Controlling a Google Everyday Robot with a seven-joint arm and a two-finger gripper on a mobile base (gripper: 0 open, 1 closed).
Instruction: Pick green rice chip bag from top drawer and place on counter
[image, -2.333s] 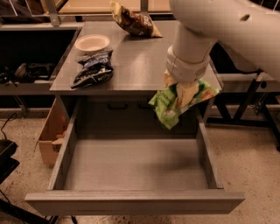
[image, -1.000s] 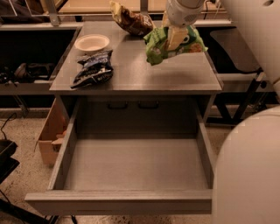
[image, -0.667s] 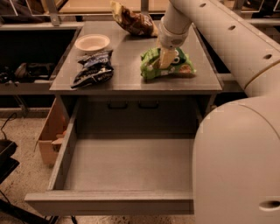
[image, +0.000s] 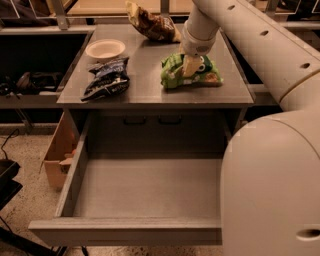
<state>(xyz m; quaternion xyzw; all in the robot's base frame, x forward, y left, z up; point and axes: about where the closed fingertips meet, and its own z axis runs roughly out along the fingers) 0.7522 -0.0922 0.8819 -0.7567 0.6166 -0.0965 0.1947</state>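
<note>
The claw (image: 192, 64) sits down on the green bag (image: 172, 75), directly above its middle. Whether it clamps the bag or has let go, I cannot tell. The bag lies flat on the worktop (image: 150, 75), right of centre, with its long axis running left to right. What remains is likely a straight lift. A brown bag (image: 152, 25) lies just beyond on the far side. The dark bag (image: 106, 79) and bowl (image: 105, 49) are well apart to the left. The drawer (image: 125, 231) stands open on the near side.
</note>
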